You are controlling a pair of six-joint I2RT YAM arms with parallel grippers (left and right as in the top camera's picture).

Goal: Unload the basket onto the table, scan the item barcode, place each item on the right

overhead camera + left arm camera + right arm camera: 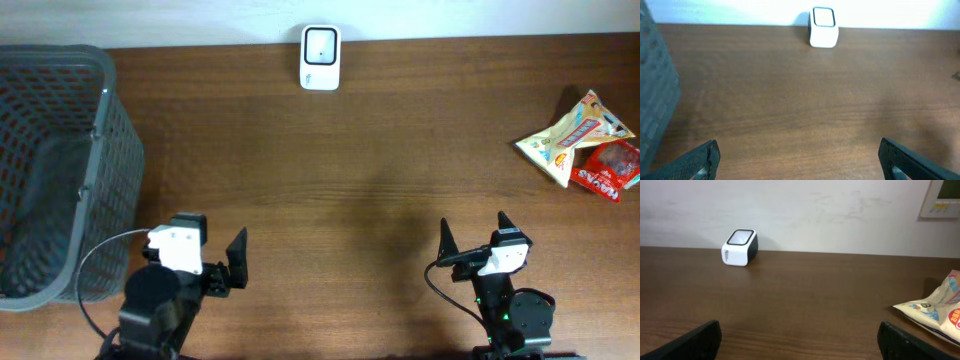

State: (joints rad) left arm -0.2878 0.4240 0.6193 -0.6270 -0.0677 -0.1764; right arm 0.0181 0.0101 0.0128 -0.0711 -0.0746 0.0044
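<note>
Left gripper (213, 242) and right gripper (474, 232): near edge of brown wooden table (350, 180), jaws wide apart, gripping nothing. Grey mesh plastic basket (118, 150): left side. Yellow-white snack packet (570, 135) touching red snack packet (612, 172): right side. White box-shaped barcode scanner (320, 57): far edge, centre.

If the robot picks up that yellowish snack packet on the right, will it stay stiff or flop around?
Probably floppy: the yellow snack packet looks like thin crinkled film. Likely light for its size. Its glossy wrapper may slip, and it seems to touch the red packet, which could shift too.
</note>
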